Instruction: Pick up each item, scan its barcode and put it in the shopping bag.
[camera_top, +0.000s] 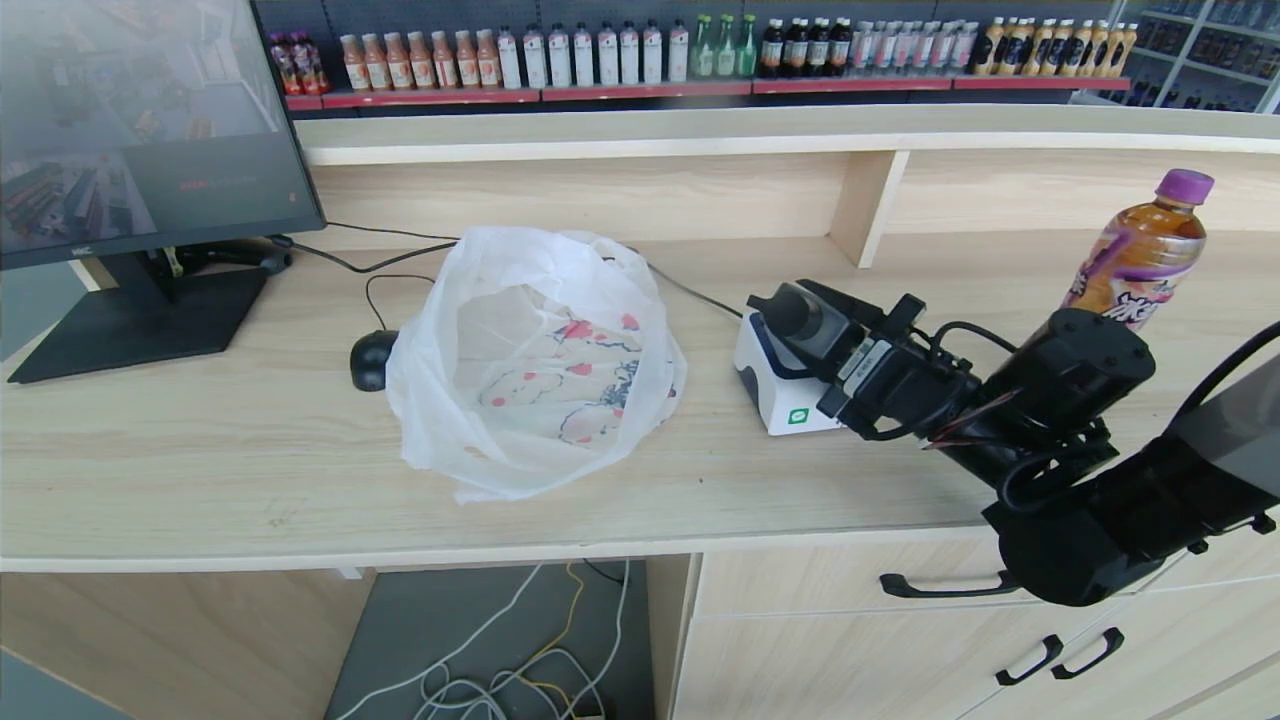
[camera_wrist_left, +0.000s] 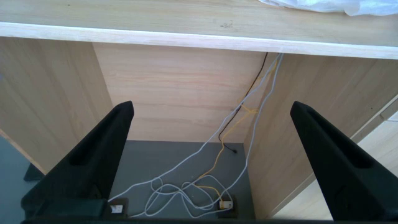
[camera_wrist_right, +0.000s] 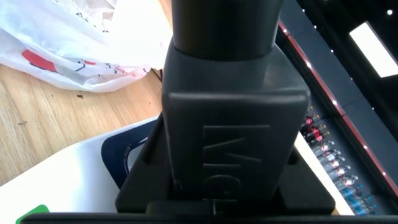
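My right pincer (camera_top: 838, 352) is clamped on a black bottle, above the white scanner (camera_top: 775, 405), which has a green sticker. My left pincer (camera_wrist_left: 212, 109) hangs with its fingers apart below the front edge of the counter (camera_top: 200, 450). The purple-capped bottle (camera_top: 1140, 250) stands near the counter's right end, its label unreadable. The bag (camera_top: 530, 360) gapes open mid-counter.

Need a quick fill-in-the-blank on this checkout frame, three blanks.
The amber drink bottle has a ____ cap.
Beside the white plastic shopping bag lies a black computer ____.
The left gripper, below the light wooden counter, has its fingers ____.
Missing: purple; mouse; open.
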